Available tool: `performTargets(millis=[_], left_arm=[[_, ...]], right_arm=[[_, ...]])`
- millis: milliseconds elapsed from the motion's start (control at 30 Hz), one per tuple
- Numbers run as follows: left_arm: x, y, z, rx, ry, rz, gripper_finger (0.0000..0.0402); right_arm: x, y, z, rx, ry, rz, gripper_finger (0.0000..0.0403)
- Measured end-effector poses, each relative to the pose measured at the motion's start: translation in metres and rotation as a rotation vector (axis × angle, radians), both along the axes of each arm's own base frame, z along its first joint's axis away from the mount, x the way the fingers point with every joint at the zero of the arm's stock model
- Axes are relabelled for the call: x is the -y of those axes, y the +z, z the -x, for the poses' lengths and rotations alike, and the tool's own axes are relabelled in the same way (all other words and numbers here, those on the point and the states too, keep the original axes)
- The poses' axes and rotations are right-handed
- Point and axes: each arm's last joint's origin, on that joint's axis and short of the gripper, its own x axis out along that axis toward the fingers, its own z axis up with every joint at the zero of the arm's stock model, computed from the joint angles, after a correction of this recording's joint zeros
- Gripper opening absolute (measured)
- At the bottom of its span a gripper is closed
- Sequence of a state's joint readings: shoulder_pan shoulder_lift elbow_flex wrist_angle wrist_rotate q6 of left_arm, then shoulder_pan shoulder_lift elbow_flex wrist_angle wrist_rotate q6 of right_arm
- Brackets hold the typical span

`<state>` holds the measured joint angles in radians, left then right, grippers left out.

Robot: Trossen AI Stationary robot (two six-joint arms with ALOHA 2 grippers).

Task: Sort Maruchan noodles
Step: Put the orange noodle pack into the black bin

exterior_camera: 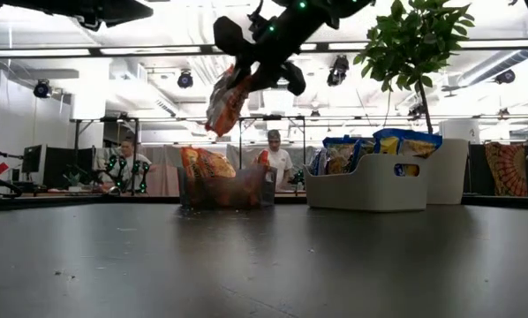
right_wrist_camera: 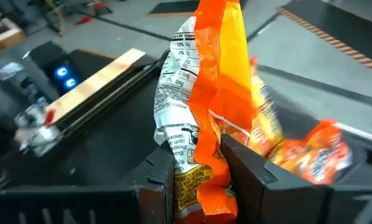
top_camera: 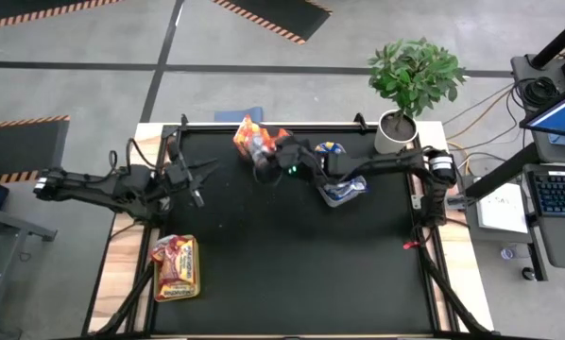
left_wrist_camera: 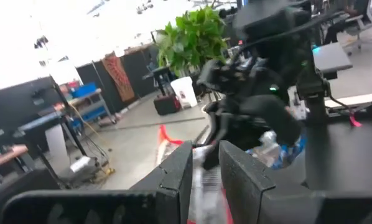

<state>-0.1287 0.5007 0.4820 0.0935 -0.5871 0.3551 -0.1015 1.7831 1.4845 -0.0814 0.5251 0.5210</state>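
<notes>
My right gripper [top_camera: 262, 162] [exterior_camera: 251, 66] [right_wrist_camera: 198, 174] hangs over the table's far middle, shut on an orange noodle packet [top_camera: 254, 144] [exterior_camera: 224, 99] [right_wrist_camera: 217, 81]. Below it stands a see-through bin [exterior_camera: 186, 199] [top_camera: 281, 138] with more orange packets [right_wrist_camera: 316, 155] in it. A pale bin [exterior_camera: 370, 190] [top_camera: 344, 192] to the right holds blue-and-yellow packets [exterior_camera: 405, 141]. Red packets [top_camera: 174, 264] lie in a bin at the near left. My left gripper [top_camera: 199, 178] [left_wrist_camera: 206, 177] waits open at the table's left, touching nothing. My right gripper pinches the orange packet between its two fingers [right_wrist_camera: 251, 168] by one crumpled end [right_wrist_camera: 201, 186]. The fingers come slanting down from the table's right. The packet is lifted clear, and its free end [exterior_camera: 218, 124] hangs below the fingers over the bin of orange packets.
A potted plant [top_camera: 396, 132] [exterior_camera: 445, 168] stands at the far right corner, beside the pale bin. The black table top [top_camera: 292, 264] lies bare across the middle and near right. People [exterior_camera: 275, 159] sit in the room beyond the far edge.
</notes>
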Motion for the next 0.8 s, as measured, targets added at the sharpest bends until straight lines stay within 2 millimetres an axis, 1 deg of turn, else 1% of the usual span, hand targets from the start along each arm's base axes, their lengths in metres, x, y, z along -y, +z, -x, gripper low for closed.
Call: performTargets(millis=[133, 233, 333, 633, 800], left_arm=[[0.0, 0.007, 0.001, 0.053, 0.005, -0.04, 0.0064], [0.0, 0.008, 0.002, 0.054, 0.007, -0.051, 0.0064], [0.0, 0.009, 0.003, 0.049, 0.009, -0.075, 0.0064], [-0.001, 0.013, 0.006, 0.073, 0.019, -0.123, 0.0064], [-0.001, 0.016, 0.007, 0.1, 0.022, -0.127, 0.0064]], right_arm=[[0.022, 0.015, 0.002, 0.023, -0.067, -0.022, 0.0093], [0.034, 0.019, 0.004, 0.038, -0.11, -0.026, 0.0093], [0.041, 0.02, 0.006, 0.044, -0.168, -0.011, 0.0093], [0.044, 0.019, 0.005, 0.056, -0.223, -0.012, 0.0093], [0.045, 0.025, 0.0, 0.069, -0.217, 0.002, 0.0093]])
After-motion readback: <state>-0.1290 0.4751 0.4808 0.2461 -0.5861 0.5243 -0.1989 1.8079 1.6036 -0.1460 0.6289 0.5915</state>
